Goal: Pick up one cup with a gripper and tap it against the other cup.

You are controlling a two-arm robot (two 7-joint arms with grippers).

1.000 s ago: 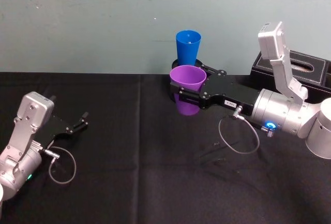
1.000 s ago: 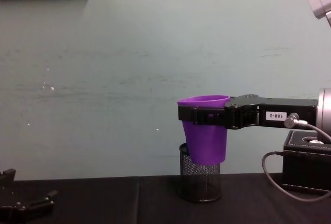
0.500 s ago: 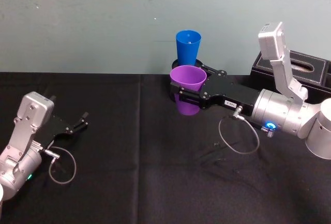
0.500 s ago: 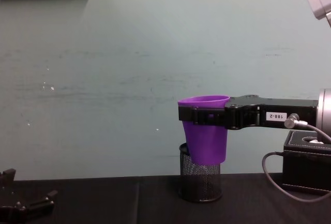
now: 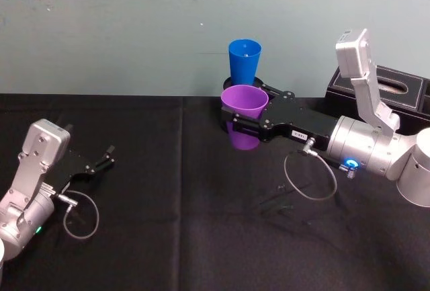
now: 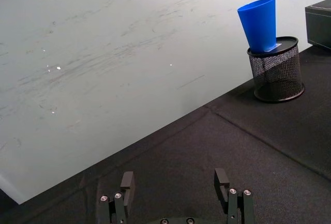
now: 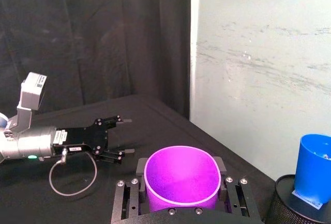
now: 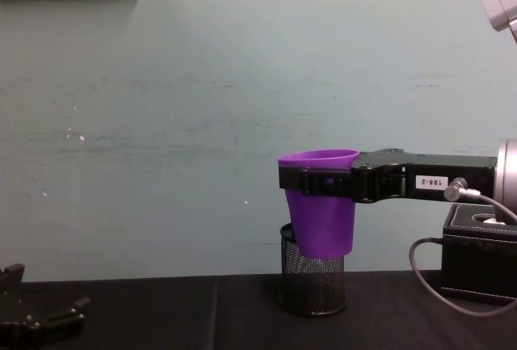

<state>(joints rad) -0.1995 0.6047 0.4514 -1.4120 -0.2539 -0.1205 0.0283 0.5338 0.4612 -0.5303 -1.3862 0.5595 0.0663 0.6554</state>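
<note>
The right gripper [image 8: 303, 179], black and flat-fingered on a silver arm, is closed around the short, wide purple plastic cup [image 5: 245, 103] just under its rim, holding it upright in the air above the black tabletop [image 5: 168, 203]. Just behind it the tall, narrow bright blue plastic cup [image 5: 243, 59] stands on top of a black mesh cylinder [image 8: 313, 281]; the right wrist view shows a gap between the cups. The left gripper [image 5: 107, 156] rests low at the tabletop's left side, fingers spread and holding nothing.
</note>
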